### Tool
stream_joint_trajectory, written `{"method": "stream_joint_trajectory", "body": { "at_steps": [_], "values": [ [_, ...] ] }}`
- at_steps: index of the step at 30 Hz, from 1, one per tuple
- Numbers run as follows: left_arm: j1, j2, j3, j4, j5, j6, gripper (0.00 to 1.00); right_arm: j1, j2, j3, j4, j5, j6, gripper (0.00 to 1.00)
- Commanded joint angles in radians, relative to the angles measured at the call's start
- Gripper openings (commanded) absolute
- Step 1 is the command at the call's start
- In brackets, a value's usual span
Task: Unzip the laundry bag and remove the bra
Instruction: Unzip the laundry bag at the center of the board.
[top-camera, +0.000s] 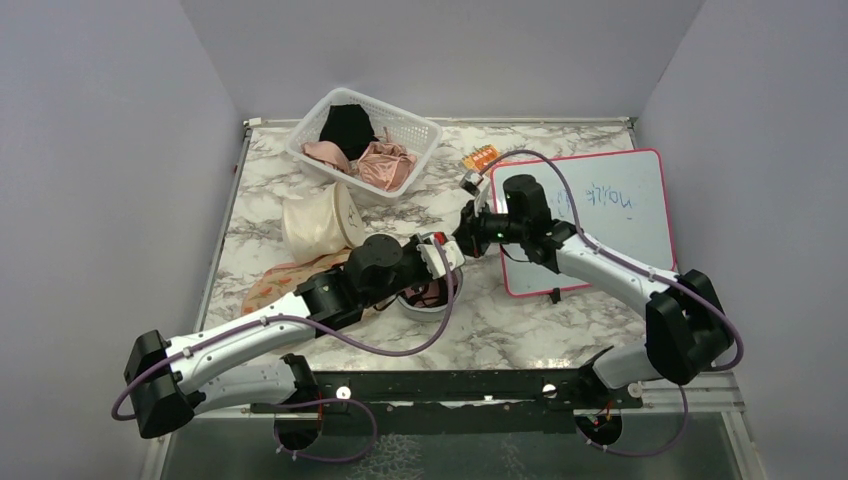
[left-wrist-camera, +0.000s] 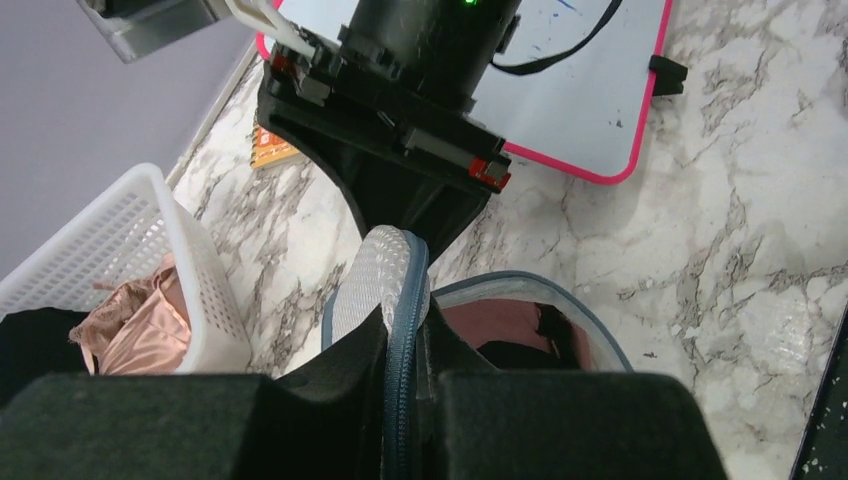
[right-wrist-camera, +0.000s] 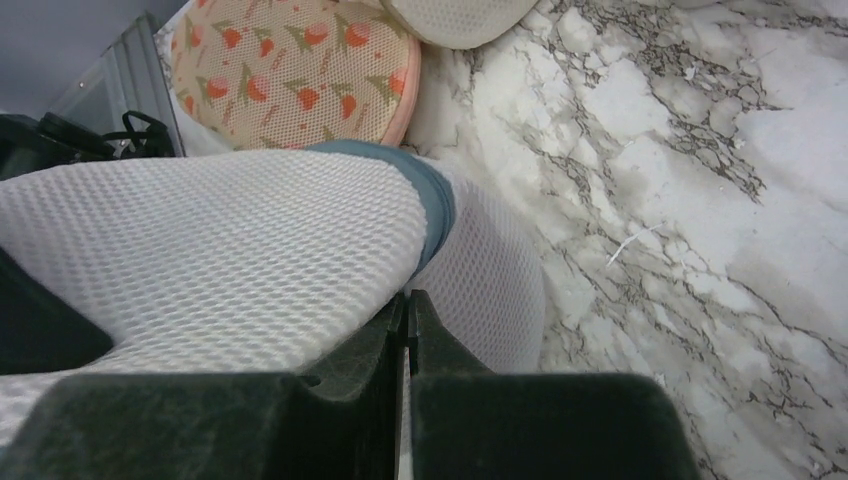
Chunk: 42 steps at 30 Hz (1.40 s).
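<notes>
Laundry bag (top-camera: 422, 308) sat mid-table (top-camera: 520, 320), already unzipped. Left gripper (left-wrist-camera: 405, 340) and right gripper (right-wrist-camera: 408, 315) were both pinched shut on its lid (left-wrist-camera: 375, 270). Next, one had to let go and fish out what was probably the bra (left-wrist-camera: 495, 325).

The left arm (top-camera: 250, 335) and right arm (top-camera: 610, 265) share 1 build: smooth white shells on the long links, joined by chunky black cylindrical joint housings, with a boxy black block at each elbow end. A thin purple cable (top-camera: 400, 350) runs in loose loops along each arm. The right arm's black wrist housing carries a small green light (top-camera: 500, 237), and seen close it shows 2 small red tabs (left-wrist-camera: 490, 172) on its stepped black mount. The jaws are matte black, thick and blunt-edged, with slightly grainy faces. Both bases sit on a black rail (top-camera: 450, 385).
</notes>
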Motion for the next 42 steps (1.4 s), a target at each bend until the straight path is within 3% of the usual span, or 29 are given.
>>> {"method": "stream_joint_trajectory", "body": {
  "at_steps": [1,9,13,18,26,29,36,42],
  "values": [
    [-0.003,-0.046,-0.018,0.149,0.055,-0.049,0.00,-0.011,0.070,0.032,0.107,-0.036,-0.011,0.01],
    [-0.003,-0.005,-0.030,0.004,-0.184,-0.105,0.00,-0.022,0.015,0.026,0.051,-0.051,-0.031,0.01],
    [-0.003,0.017,0.001,-0.104,-0.228,-0.172,0.16,-0.022,-0.030,0.031,-0.022,-0.055,-0.059,0.01],
    [-0.003,-0.005,0.013,-0.153,-0.242,-0.193,0.46,-0.022,-0.078,0.049,-0.082,-0.063,-0.067,0.01],
    [-0.003,-0.008,0.086,-0.228,-0.245,-0.188,0.59,-0.022,-0.082,0.078,-0.137,-0.098,-0.072,0.01],
    [-0.003,0.018,0.112,-0.284,-0.267,-0.187,0.71,-0.022,-0.088,0.074,-0.136,-0.105,-0.066,0.01],
    [-0.006,-0.009,0.115,-0.369,-0.285,-0.183,0.70,-0.022,-0.087,0.066,-0.133,-0.105,-0.049,0.01],
    [-0.012,0.084,0.232,-0.450,-0.333,-0.210,0.58,-0.022,-0.065,0.070,-0.135,-0.108,-0.050,0.01]
  ]
}}
